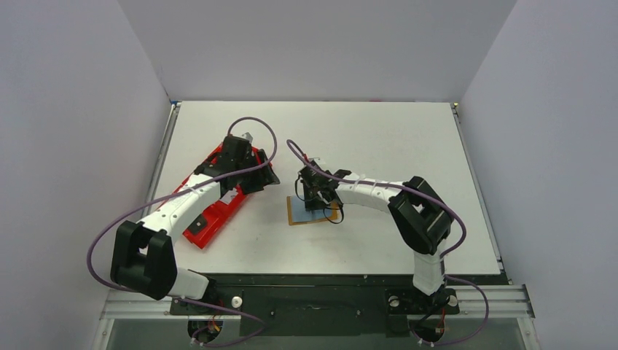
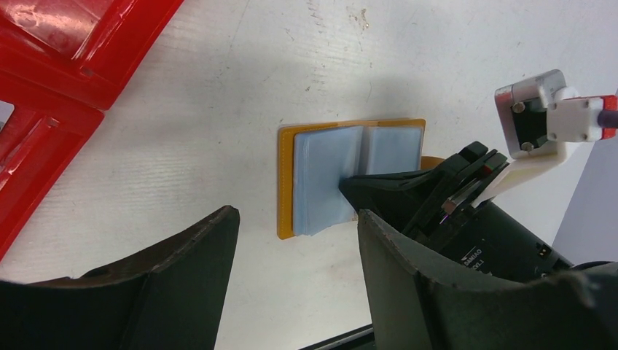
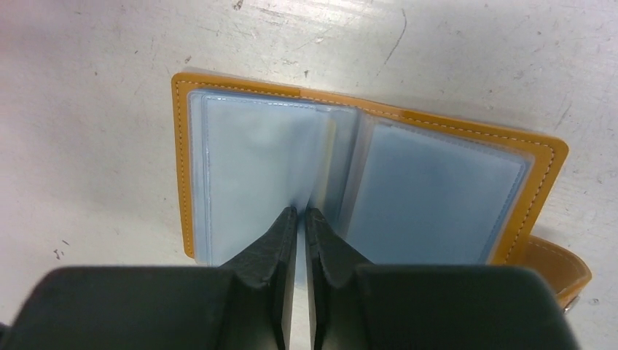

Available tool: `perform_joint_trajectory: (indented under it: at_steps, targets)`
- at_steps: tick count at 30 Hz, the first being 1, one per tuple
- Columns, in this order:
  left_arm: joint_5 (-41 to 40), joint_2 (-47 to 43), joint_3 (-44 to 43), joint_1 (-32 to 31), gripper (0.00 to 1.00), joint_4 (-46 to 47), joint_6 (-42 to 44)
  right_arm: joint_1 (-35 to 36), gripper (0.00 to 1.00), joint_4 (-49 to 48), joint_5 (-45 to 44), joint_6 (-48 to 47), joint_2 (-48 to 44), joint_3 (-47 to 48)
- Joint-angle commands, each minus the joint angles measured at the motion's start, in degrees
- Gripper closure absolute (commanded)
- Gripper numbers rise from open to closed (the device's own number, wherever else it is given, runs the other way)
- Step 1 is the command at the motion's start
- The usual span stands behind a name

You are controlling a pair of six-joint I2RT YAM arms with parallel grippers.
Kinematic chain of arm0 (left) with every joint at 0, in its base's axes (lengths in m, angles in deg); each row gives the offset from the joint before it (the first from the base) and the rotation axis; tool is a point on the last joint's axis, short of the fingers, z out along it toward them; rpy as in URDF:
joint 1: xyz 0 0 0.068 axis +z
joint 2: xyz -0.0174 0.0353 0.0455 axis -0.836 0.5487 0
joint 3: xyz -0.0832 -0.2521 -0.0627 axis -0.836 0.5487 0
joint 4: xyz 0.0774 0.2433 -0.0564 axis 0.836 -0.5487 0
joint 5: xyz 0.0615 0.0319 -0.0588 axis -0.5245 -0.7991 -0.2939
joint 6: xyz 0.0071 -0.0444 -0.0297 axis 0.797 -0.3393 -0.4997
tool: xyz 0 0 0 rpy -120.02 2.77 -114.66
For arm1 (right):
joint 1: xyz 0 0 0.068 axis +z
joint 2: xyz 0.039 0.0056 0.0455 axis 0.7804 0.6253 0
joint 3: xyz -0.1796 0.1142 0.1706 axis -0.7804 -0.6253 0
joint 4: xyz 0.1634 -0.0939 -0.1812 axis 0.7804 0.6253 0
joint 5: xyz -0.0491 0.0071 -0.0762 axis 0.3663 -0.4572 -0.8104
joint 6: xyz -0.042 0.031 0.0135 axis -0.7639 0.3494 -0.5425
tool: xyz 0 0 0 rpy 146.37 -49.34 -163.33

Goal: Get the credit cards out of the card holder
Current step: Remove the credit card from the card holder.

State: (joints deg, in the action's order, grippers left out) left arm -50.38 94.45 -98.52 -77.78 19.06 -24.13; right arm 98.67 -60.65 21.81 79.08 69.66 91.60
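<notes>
A tan holder (image 1: 295,216) lies open and flat near the middle of the table (image 1: 379,138), just right of a red tray (image 1: 208,226). Pale blue cards (image 3: 248,168) show on both its leaves. The right gripper (image 3: 301,213) is down on it, fingers all but pressed together with only a thin slit between them, tips at the near edge of the centre fold. The step in hand looks like the first grasp of a card, but whether a card edge is caught in that slit cannot be told. If it is, the next move calls for a slow pull along the pocket. Nothing pins the holder, so it may drag along. The left gripper (image 2: 297,219) hovers over bare table between the tray and the holder, fingers spread wide, holding nothing. Only the right wrist view shows the slit and the holder's stitching. The left wrist view shows the cards as a raised stack, with a right finger touching its edge. Only the top view shows both arms and where the tray lies.
</notes>
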Motion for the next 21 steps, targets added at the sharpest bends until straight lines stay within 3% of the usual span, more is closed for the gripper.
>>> perform_joint_trajectory:
  at_steps: [1,3,10,21]
  targets:
    - [1.2,0.8,0.2,-0.5,0.41,2.2,1.1,-2.3,0.96,-2.4,3.9,1.0,0.6,-4.0]
    - [1.3,1.3,0.3,-0.8,0.41,2.3,1.2,-3.3,1.00,-4.0,6.2,1.3,0.5,-5.3]
    - [2.0,3.4,0.9,-2.4,0.45,3.1,1.0,-7.1,1.00,-10.0,13.3,3.1,0.7,-10.5]
    - [2.3,8.7,1.4,-6.4,0.93,5.2,0.1,-9.5,1.00,-14.6,17.3,4.7,2.0,-14.2]
